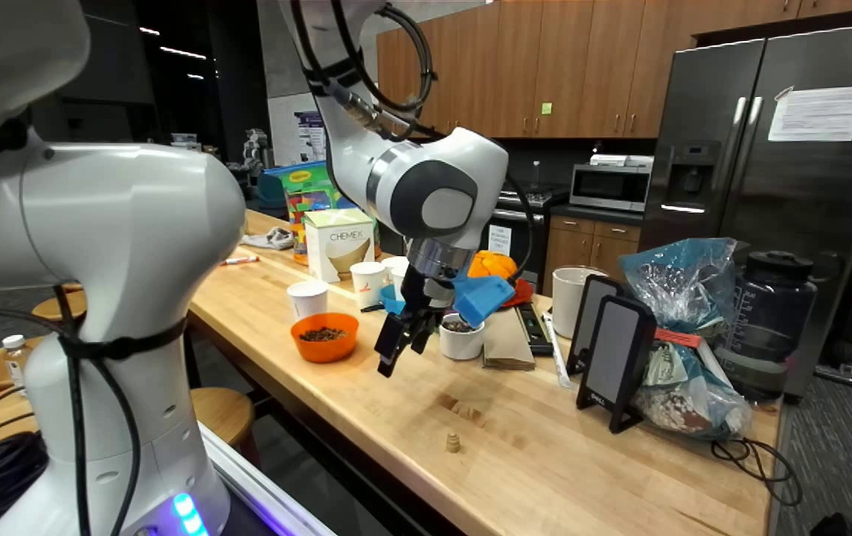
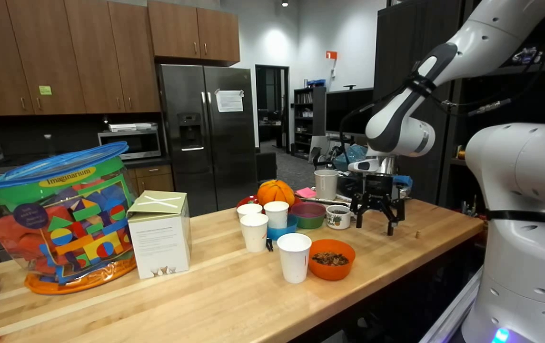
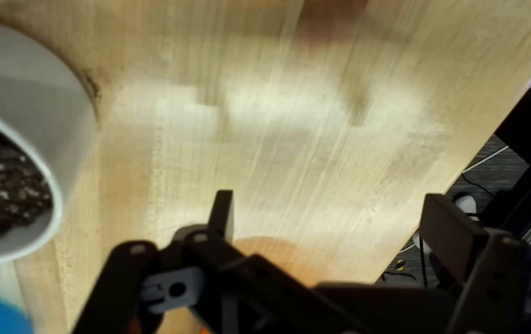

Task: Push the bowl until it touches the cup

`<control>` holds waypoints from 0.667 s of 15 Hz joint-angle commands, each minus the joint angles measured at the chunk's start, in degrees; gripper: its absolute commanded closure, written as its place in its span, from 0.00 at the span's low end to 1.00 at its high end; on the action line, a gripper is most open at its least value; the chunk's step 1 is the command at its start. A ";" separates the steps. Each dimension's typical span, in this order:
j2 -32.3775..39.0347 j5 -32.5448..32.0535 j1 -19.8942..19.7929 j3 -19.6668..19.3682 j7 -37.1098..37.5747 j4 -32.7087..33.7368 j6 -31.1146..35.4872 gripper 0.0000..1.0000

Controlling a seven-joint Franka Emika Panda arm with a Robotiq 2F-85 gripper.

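Observation:
The orange bowl holds brown bits and sits upright on the table; it also shows in an exterior view. The plain white cup stands right beside the bowl, and it shows in an exterior view too. Their edges overlap in both exterior views, so I cannot tell whether they touch. My gripper is open and empty above the table, apart from the bowl, on the side away from the cup. It also shows in an exterior view and the wrist view. The cup is out of the wrist view.
A white planter with soil stands close to my gripper, also in the wrist view. More white cups, a blue bowl and a Chemex box stand behind. The table edge runs close by. A small wooden piece lies in front.

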 commanded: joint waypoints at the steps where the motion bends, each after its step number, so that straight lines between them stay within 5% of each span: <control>1: 3.94 0.15 -10.37 8.21 -0.98 -1.17 2.60 0.00; 3: 4.67 0.40 -16.88 13.26 -1.68 -1.62 3.76 0.00; 4: 2.39 -3.85 -15.74 10.62 0.92 -0.73 2.88 0.00; 10: -0.41 -11.59 -24.72 12.97 0.53 -0.61 3.34 0.00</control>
